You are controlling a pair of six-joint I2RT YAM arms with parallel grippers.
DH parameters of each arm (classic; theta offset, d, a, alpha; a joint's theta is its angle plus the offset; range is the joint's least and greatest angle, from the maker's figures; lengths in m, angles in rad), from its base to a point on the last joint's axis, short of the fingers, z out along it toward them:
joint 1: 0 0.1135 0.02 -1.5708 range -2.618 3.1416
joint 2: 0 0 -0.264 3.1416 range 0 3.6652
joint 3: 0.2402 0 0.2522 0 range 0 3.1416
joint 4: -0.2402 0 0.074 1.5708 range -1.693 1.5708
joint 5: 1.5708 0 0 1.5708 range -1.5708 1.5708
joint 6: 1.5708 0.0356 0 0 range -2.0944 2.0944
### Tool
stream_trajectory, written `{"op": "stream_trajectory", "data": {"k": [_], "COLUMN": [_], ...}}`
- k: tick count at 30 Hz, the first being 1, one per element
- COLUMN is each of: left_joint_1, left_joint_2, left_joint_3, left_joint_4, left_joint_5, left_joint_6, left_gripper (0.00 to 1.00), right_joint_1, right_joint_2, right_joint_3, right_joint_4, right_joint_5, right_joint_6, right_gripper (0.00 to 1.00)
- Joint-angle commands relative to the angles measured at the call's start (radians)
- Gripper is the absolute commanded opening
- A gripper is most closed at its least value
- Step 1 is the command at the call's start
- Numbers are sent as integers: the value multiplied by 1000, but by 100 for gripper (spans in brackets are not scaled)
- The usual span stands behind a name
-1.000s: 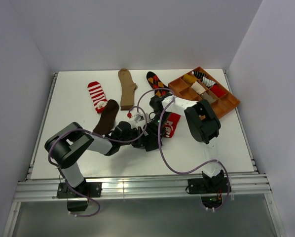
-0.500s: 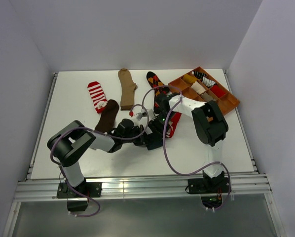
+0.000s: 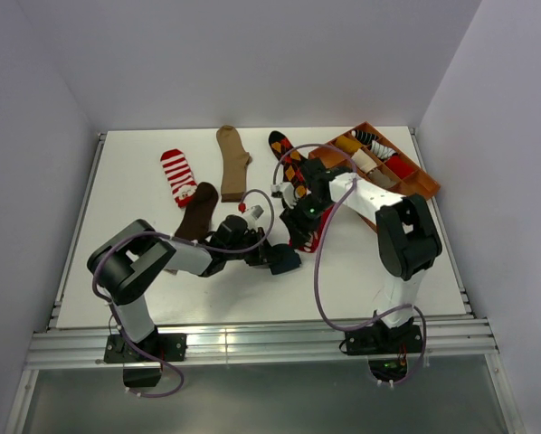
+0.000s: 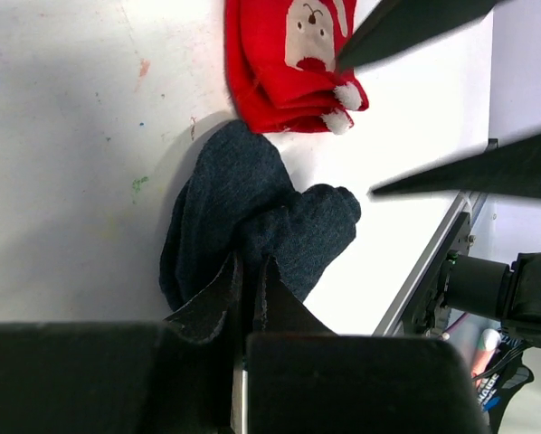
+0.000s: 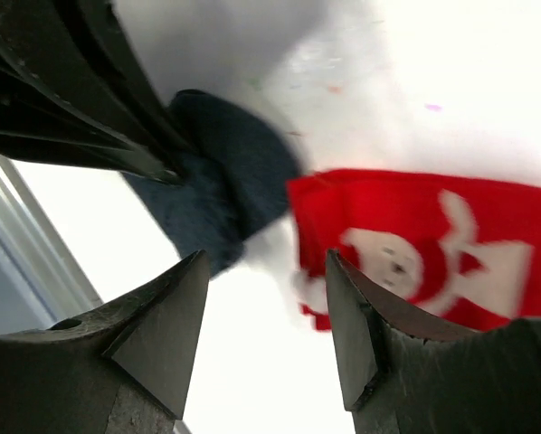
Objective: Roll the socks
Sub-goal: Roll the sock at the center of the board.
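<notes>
A navy sock (image 4: 252, 217) lies bunched on the white table, and my left gripper (image 4: 250, 264) is shut on its near edge. From above, the left gripper (image 3: 269, 256) lies low beside that navy sock (image 3: 283, 260). Just beyond it lies a red sock with a picture (image 4: 284, 63), folded. My right gripper (image 5: 264, 262) hangs open over the gap between the navy sock (image 5: 225, 172) and the red sock (image 5: 433, 244), holding nothing. In the top view the right gripper (image 3: 303, 237) is above the red sock (image 3: 318, 228).
Flat at the back lie a red-white striped sock (image 3: 177, 174), a tan sock (image 3: 232, 158), a dark brown sock (image 3: 196, 213) and a black argyle sock (image 3: 289, 158). A brown wooden tray (image 3: 422, 194) with rolled socks stands at the back right. Purple cables loop over the middle.
My right gripper has pulled back to the right and up, off the navy sock, and opened wider. The left gripper has stayed shut on the navy sock.
</notes>
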Motion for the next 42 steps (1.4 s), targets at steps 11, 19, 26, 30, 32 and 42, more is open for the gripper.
{"op": "stream_trajectory", "data": {"k": [11, 19, 26, 30, 32, 42], "left_joint_1": [71, 145, 157, 160, 163, 166], "left_joint_2": [64, 84, 125, 142, 151, 153], "left_joint_3": [-55, 2, 5, 4, 4, -2], "left_joint_4": [-399, -533, -534, -524, -511, -497], "left_joint_5": [79, 165, 210, 228, 242, 254], "left_joint_6": [99, 119, 78, 64, 60, 60], "left_gripper": [0, 0, 0, 1, 0, 0], "right_joint_1": [-52, 80, 259, 336, 362, 448], "right_joint_2": [-209, -410, -500, -511, -508, -438], "right_joint_3": [-134, -373, -523, -554, -562, -547], "right_joint_4": [156, 308, 461, 500, 522, 555], "right_joint_5": [21, 90, 162, 201, 228, 296], "right_joint_6": [-163, -339, -367, -369, -366, -362], "right_gripper": [62, 65, 67, 68, 68, 65]}}
